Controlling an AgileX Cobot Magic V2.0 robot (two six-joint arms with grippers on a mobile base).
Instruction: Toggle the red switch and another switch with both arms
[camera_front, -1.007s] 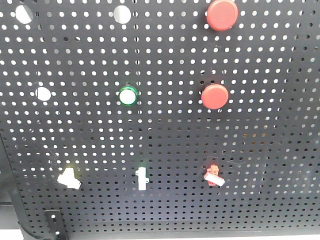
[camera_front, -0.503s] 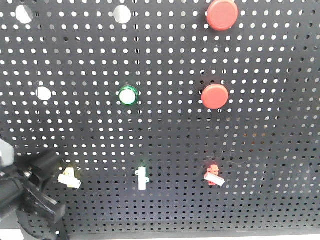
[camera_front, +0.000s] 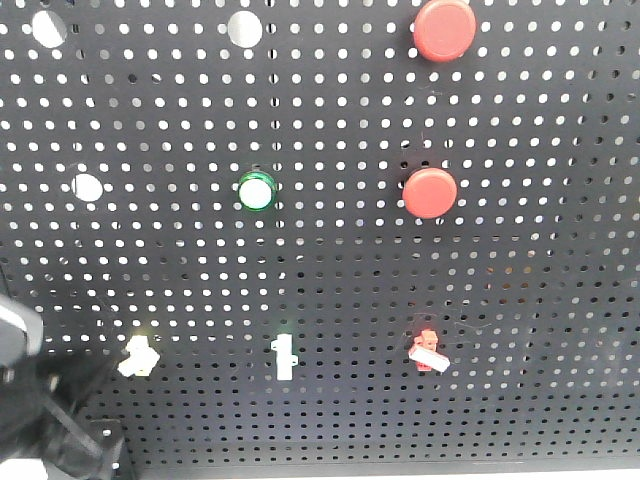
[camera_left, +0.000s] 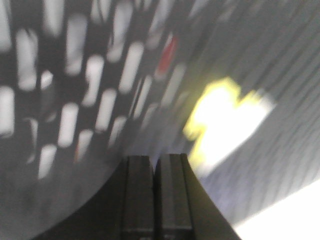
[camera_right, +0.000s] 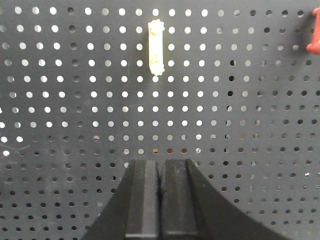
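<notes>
Our left gripper (camera_left: 155, 162), fingers pressed together, had pulled back below the yellow switch (camera_front: 138, 356) at the lower left of the board (camera_front: 340, 260); that switch now sat flipped. The red switch (camera_front: 427, 351), lower right, looked untouched, and our right gripper (camera_right: 161, 165) was also clenched.

Three toggles (camera_front: 138, 356) (camera_front: 284, 356) (camera_front: 428, 350), two red push buttons (camera_front: 445, 28) (camera_front: 430, 192), one green button (camera_front: 256, 190)

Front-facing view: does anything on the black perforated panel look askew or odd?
The small red toggle switch and pale yellow toggle switch sit skewed, while the green-and-white toggle between them stands straight. Nothing looks damaged.
</notes>
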